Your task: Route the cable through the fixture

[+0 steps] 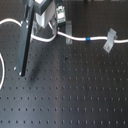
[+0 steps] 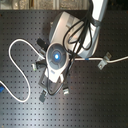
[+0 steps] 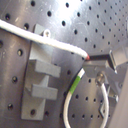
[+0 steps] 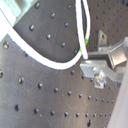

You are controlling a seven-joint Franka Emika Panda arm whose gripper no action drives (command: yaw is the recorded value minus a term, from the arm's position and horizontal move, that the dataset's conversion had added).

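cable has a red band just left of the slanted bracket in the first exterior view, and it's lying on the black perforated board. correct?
Not quite: the band on the cable is blue, not red, as the first exterior view shows. It does sit left of the slanted bracket, on the black perforated board.

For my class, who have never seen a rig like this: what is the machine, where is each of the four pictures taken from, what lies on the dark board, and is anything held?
It is one robot arm with a gripper at its end. Two pictures come from cameras off the arm looking at the scene; two come from cameras riding on the gripper. The surface is a black board full of small holes. On it lies a long white cable with a blue band, passing grey metal brackets fixed to the board. In the first wrist view the gripper's fingertips pinch the cable next to a stepped grey bracket; a green mark shows on the cable just beyond.
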